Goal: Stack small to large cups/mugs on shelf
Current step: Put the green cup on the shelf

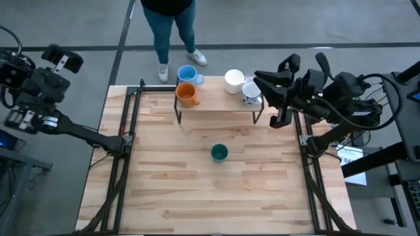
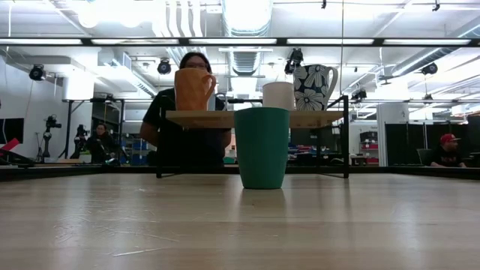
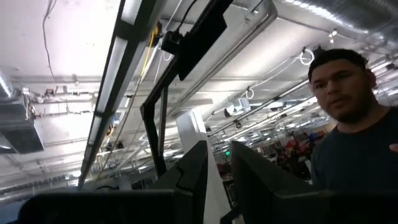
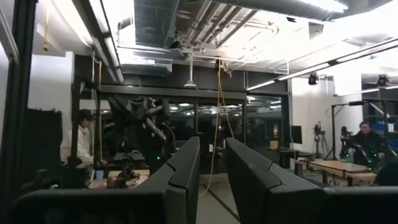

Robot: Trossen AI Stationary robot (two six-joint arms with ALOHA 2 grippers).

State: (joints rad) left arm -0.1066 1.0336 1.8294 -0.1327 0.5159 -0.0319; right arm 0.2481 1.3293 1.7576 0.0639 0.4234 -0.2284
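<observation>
The green cup (image 1: 219, 153) stands upright and alone on the counter (image 1: 164, 190), in front of the shelf (image 1: 216, 105) and well apart from it. On the shelf stand the orange mug (image 1: 188, 96) at one end and the white mug (image 1: 234, 80) with the flower-patterned mug (image 1: 251, 93) close together at the other; the blue mug (image 1: 188, 75) sits just behind the orange one, and whether it rests on the plank or beyond it cannot be told. The green cup has no handle and tapers slightly toward its base; it is judged rigid, light and smooth-walled, so it may slip under a weak grip. Take hold across the wall near the rim, or with one finger inside and one outside the lip. The mugs look like glazed ceramic: heavier, hard, liable to chip if knocked together. Grip them by the rim opposite the handle, not by the handle. The shelf stands on thin legs and may shift if pushed. The left pincer (image 3: 217, 180) is raised off the counter's left side, empty, its fingers a narrow gap apart. The right pincer (image 4: 211, 177) is raised high above the shelf's right end, well above the patterned mug, empty, fingers likewise slightly apart. A person (image 1: 172, 26) stands behind the counter.
</observation>
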